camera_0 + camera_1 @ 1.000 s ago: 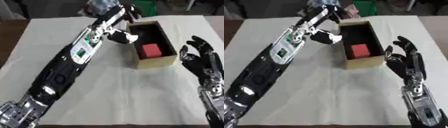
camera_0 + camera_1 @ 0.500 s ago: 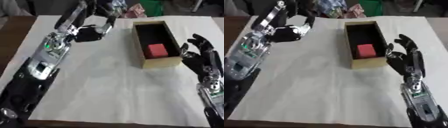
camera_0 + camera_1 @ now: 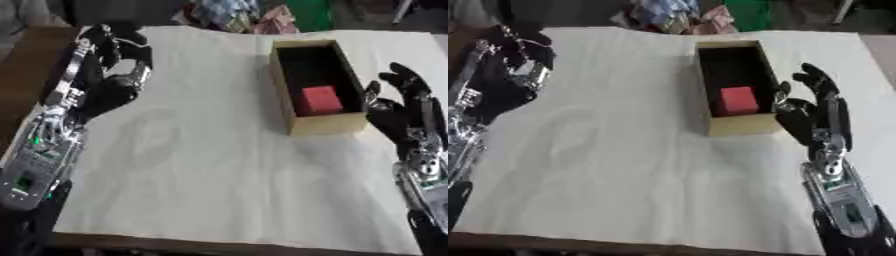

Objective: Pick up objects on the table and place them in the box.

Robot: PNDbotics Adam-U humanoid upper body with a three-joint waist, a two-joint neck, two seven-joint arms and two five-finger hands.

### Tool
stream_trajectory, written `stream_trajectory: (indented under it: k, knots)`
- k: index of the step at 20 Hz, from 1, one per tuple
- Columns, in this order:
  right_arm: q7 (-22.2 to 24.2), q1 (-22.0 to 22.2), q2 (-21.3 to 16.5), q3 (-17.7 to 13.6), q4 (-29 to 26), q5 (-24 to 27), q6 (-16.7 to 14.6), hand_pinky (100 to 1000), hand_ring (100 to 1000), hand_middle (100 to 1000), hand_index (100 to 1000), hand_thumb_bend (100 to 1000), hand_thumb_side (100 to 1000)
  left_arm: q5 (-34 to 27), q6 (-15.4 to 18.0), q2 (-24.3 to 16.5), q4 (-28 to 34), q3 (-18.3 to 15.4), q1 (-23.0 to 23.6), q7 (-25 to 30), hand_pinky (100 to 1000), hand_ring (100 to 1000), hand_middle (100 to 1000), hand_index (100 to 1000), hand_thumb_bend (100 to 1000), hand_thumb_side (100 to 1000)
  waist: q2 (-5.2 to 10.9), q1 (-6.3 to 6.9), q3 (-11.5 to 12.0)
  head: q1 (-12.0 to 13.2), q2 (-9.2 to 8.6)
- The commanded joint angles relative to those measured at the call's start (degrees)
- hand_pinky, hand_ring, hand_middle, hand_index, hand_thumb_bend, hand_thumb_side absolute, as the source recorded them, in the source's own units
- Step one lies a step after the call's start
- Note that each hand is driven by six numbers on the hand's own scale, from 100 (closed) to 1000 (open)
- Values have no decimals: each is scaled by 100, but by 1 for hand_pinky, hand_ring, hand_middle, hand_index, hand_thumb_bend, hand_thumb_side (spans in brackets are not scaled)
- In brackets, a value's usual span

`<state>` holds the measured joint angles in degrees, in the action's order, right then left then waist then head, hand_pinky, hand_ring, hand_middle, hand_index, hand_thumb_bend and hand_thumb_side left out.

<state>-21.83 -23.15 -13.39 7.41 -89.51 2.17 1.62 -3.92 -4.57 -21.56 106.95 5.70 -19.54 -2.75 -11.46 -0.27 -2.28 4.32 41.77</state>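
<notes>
So from where I'm standing, the red block [image 3: 320, 100] is sitting inside the cardboard box [image 3: 290, 109], toward the near end of it, resting on the dark floor of the box. The box lies lengthwise, right of centre on the pale tablecloth [image 3: 219, 170]. I can't spot any other loose object on the cloth itself; there's a heap of colourful stuff [image 3: 234, 15] past the far edge, but I can't make out what any of it is.

The left hand [image 3: 118, 90] is over by the left edge of the cloth, well apart from the box, and its fingers look curled in with nothing between them as far as I can tell. The right hand [image 3: 811, 112] stands just beside the box's near right corner, fingers bent in an open curve, tips toward the box, not holding anything. Can't tell if it actually touches the box wall.

About handling: my guess is the block is light and rigid, maybe foam or plastic, with flat faces, so a pinch across two opposite sides should be the obvious hold, nothing fragile about it. The box looks like thin card with an open top, so it'd probably slide or flex if bumped, which would make that steadying right hand beside it handy.
</notes>
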Motion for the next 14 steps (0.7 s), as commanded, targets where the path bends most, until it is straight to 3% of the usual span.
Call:
stream_trajectory:
  k: [1, 14]
  knots:
    - [-31, -37, -97, -50, -152, -6, -18, 677, 952, 734, 872, 100, 100, -89, 127, 16, 149, -153, 126, -82, 761, 624, 610, 773, 171, 125, 94, -6, -34, -71, 61]
    - [-141, 30, -116, -84, -226, 6, -23, 670, 943, 725, 866, 100, 100, -72, 208, 251, 96, -318, 439, -309, 756, 614, 603, 770, 160, 124, 128, -20, -59, -159, 106]
